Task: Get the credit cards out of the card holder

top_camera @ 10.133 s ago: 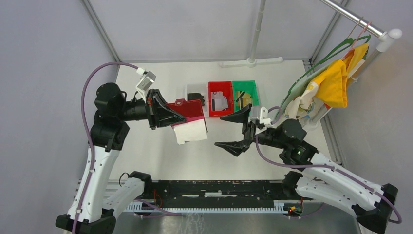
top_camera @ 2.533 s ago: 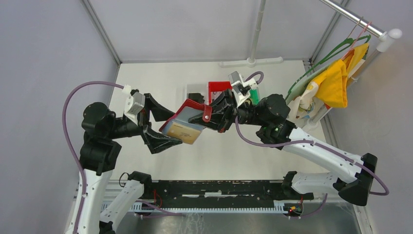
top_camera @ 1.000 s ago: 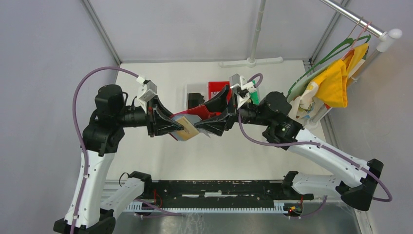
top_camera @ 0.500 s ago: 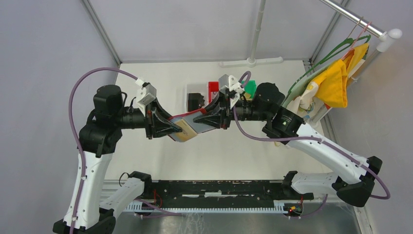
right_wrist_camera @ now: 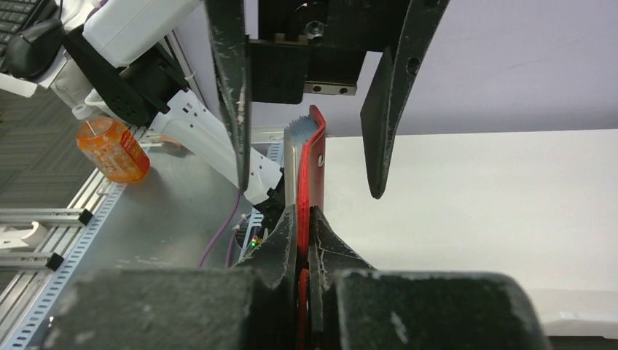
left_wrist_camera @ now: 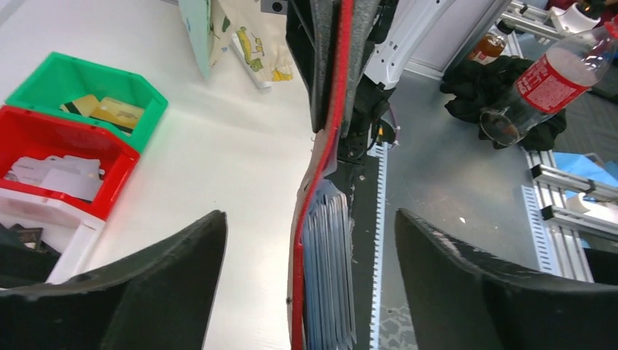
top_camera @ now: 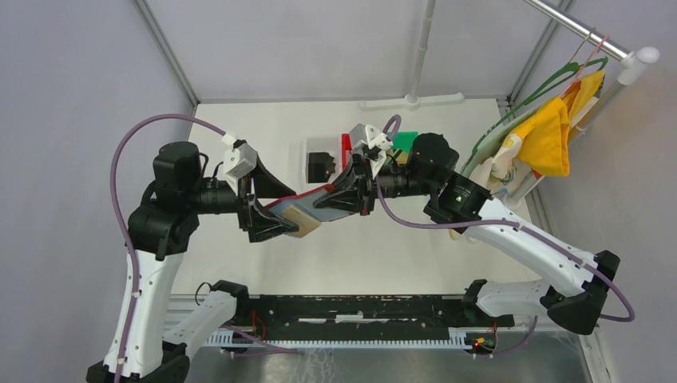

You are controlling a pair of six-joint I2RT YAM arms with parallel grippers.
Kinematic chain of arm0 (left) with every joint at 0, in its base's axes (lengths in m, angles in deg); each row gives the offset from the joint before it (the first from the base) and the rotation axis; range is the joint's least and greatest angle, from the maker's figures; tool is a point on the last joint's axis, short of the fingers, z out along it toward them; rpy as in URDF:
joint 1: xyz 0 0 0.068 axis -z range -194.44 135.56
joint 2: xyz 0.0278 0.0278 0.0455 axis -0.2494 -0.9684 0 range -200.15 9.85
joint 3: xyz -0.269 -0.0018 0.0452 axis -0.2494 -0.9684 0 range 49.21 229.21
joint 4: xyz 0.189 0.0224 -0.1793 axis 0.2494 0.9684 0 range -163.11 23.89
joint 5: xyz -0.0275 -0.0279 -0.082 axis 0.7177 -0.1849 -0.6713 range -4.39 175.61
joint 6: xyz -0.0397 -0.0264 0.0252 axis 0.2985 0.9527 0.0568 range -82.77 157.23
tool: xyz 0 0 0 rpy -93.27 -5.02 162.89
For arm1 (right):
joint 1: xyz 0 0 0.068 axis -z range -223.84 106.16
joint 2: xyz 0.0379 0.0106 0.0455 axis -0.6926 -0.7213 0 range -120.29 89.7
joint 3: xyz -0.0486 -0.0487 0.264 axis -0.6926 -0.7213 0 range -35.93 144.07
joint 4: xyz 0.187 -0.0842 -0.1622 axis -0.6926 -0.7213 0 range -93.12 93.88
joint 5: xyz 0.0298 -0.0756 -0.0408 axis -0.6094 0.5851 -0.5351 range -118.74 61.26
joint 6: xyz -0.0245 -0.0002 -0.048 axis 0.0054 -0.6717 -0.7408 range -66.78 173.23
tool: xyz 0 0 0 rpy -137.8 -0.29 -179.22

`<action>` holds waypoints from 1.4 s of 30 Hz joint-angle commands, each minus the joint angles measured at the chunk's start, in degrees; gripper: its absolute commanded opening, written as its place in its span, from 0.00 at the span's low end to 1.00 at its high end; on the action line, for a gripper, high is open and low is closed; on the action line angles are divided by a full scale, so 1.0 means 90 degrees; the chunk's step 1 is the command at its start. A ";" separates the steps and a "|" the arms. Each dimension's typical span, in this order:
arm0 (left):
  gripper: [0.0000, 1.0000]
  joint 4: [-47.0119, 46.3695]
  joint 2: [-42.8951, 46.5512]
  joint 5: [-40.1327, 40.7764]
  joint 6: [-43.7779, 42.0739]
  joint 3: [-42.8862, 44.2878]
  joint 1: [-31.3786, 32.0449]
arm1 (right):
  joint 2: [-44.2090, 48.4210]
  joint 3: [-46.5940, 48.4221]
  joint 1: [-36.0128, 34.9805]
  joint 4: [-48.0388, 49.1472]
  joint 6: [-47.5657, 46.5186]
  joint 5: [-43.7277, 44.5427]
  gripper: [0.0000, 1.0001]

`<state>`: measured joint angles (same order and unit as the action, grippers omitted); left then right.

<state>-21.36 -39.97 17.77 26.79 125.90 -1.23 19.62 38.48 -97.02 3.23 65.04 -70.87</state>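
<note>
The dark red card holder (top_camera: 313, 196) hangs in the air between the two arms, above the table. My right gripper (top_camera: 342, 199) is shut on its red flap (right_wrist_camera: 315, 157), which shows pinched between the two pads in the right wrist view. My left gripper (top_camera: 281, 209) is open, with one finger on each side of the holder's other end and a gap on both sides. A stack of grey plastic card sleeves sits edge-on inside the red cover (left_wrist_camera: 322, 175). From above, a tan card face (top_camera: 298, 220) shows at the holder's lower end.
A green bin (left_wrist_camera: 81, 93) and a red bin (left_wrist_camera: 51, 149), both with cards in them, stand at the back of the table, next to a white bin (top_camera: 318, 166). A yellow cloth (top_camera: 551, 132) hangs on a rack at the right.
My left gripper has opened and let go of the card holder. My right gripper has closed on the holder's red flap and moved a little left.
</note>
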 commanded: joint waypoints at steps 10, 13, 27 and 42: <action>0.89 -0.2480 0.1118 -0.0143 0.1858 -0.0974 -0.0006 | 0.0652 -0.1317 -0.0018 0.4231 0.2461 0.1310 0.00; 0.84 -0.2496 0.1101 -0.0199 0.1922 -0.0943 -0.0003 | 0.0602 -0.1460 -0.0015 0.4700 0.2866 0.1295 0.00; 0.38 -0.3356 0.1230 -0.0066 0.2452 -0.1282 -0.0003 | 0.0693 -0.2727 -0.0057 0.6355 0.3720 0.1685 0.00; 0.71 -0.4429 0.1100 -0.0094 0.3554 -0.1719 -0.0005 | 0.0758 -0.3110 -0.0105 0.7031 0.3882 0.1974 0.00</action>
<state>-55.06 -30.34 17.82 53.10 110.69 -1.23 24.25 10.52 -97.72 58.80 98.22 -54.78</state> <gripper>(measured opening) 0.701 0.050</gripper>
